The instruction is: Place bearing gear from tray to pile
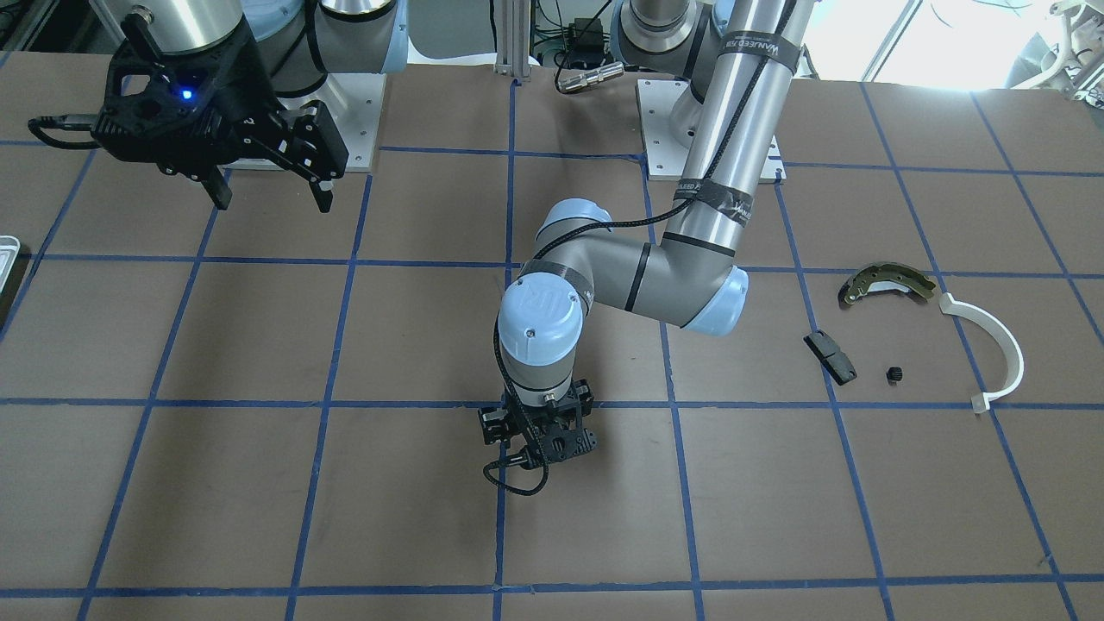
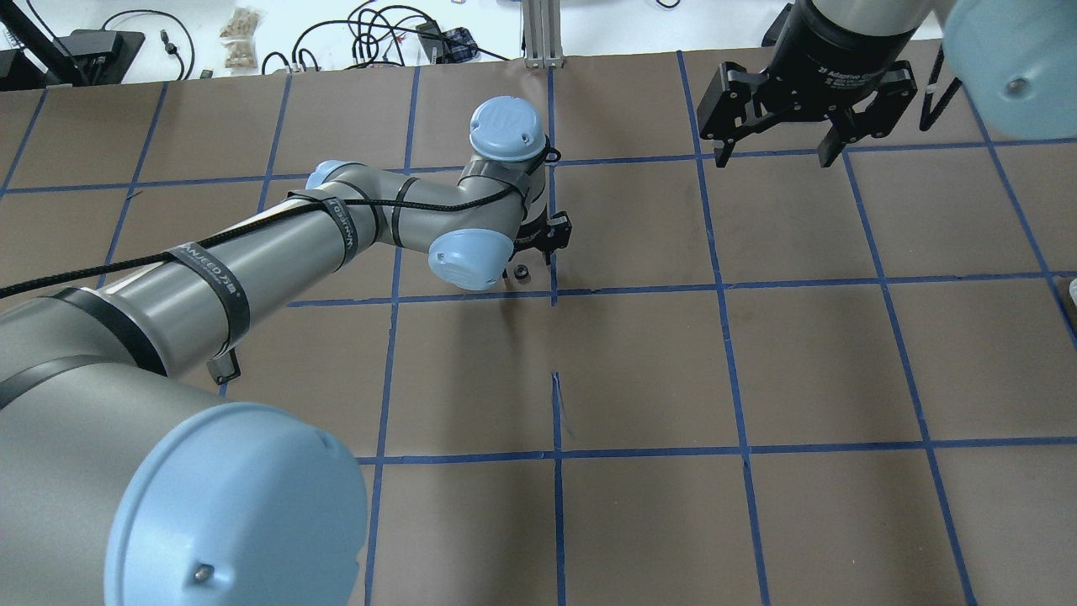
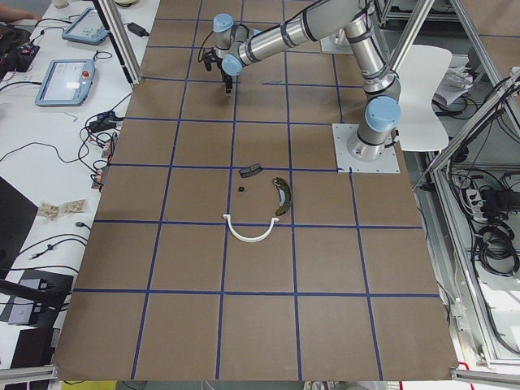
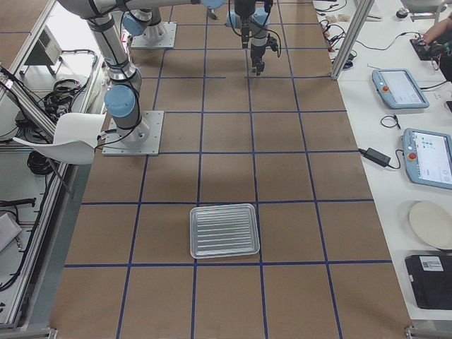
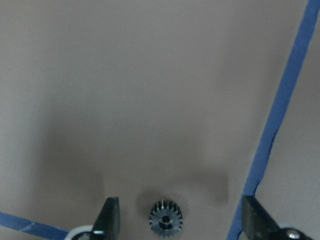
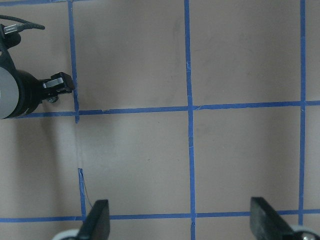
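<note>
The bearing gear (image 5: 165,220) lies flat on the brown tabletop (image 2: 639,370), which is gridded with blue tape. It sits between the wide-spread fingers of the left claw (image 5: 179,200), which grips nothing. The right claw (image 1: 272,203) hangs open and empty. The pile (image 1: 888,285) and the tray (image 4: 224,209) sit well apart. A bench with tablets (image 4: 431,157) runs along one side of the tabletop.

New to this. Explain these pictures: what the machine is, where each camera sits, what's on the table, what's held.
A robot's left arm and right arm work at a table. Four fixed cameras look from across, behind and each table end; two ride on the wrists. The left gripper hangs open over a small toothed gear lying on the table, not touching it. The right gripper is open and empty. At one end lie a brake shoe, a white half-ring, a black pad and a black part. The tray sits at the other. Nothing is held.
</note>
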Robot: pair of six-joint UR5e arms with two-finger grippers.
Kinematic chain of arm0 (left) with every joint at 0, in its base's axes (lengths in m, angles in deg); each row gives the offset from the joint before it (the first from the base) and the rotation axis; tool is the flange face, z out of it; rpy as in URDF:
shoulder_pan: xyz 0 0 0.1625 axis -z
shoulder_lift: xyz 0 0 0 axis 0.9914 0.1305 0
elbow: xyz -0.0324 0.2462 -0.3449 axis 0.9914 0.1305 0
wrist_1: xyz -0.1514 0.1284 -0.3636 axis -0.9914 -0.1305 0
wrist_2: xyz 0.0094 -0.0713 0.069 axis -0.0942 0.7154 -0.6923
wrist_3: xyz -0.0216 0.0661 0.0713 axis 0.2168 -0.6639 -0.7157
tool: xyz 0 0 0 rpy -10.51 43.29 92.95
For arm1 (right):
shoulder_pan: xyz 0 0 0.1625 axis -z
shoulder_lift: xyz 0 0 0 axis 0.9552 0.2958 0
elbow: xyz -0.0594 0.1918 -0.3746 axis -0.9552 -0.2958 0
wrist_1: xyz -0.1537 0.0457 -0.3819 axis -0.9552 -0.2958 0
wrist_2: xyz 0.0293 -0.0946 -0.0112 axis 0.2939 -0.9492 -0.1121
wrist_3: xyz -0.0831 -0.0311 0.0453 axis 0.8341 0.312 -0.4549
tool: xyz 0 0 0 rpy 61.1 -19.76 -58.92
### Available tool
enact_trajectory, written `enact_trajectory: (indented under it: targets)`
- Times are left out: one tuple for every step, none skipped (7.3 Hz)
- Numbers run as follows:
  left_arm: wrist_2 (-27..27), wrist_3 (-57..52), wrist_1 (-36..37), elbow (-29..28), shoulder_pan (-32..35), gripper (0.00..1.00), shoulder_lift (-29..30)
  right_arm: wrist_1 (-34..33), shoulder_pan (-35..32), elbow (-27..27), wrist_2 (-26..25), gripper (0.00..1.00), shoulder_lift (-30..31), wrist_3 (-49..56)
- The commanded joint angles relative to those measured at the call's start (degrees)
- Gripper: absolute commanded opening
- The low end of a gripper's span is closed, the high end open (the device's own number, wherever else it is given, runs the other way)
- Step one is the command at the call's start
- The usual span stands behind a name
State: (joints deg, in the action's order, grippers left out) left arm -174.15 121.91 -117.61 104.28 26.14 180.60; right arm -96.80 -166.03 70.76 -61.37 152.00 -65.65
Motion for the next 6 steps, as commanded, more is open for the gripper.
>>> enact_trajectory:
  targets:
    - [0.1,-0.1,-0.3,0.2,-0.1,0.34,-0.1,-0.1,0.0,-0.1,-0.2,1.00,0.1,0.1]
    - [0.0,-0.1,-0.3,0.3,-0.2,0.26,-0.1,0.0,0.0,0.0,-0.2,1.00,0.1,0.0]
    - [0.1,-0.7,-0.4,0.1,-0.4,0.23,-0.2,-0.2,0.0,0.0,-0.2,1.00,0.1,0.1]
    - [0.3,-3.0,-2.3,0.0,-2.2,0.22,-1.4,-0.2,0.0,-0.1,-0.2,1.00,0.1,0.1]
    - [3.6,-7.9,-6.3,-0.6,-5.2,0.22,-3.5,-0.2,0.0,-0.2,-0.2,1.00,0.1,0.1]
    - [4.1,-15.2,-9.4,-0.4,-9.5,0.22,-6.8,-0.2,0.0,-0.4,-0.2,1.00,0.1,0.1]
